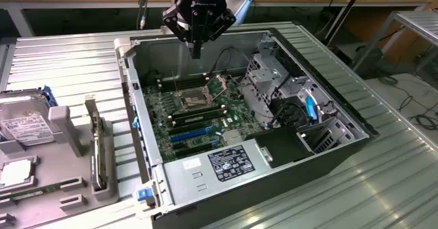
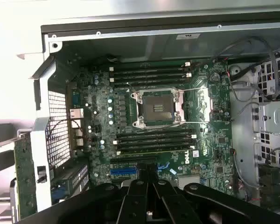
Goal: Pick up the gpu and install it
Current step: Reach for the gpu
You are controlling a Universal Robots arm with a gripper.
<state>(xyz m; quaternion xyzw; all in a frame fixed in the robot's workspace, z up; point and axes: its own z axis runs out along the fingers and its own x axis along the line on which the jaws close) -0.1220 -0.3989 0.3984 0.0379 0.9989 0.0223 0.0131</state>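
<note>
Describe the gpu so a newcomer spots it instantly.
At the exterior view's left, beside the open computer case, sits a grey parts holder. The gpu stands on edge in its slot nearest the case. Unlike the hard drive and memory stick, which lie face up, it is a thin, dark, upright card.

Open air around the pincer over the computer case; motherboard uncovered; drive cage and cables crowd the wall on the exterior view's right.
</note>
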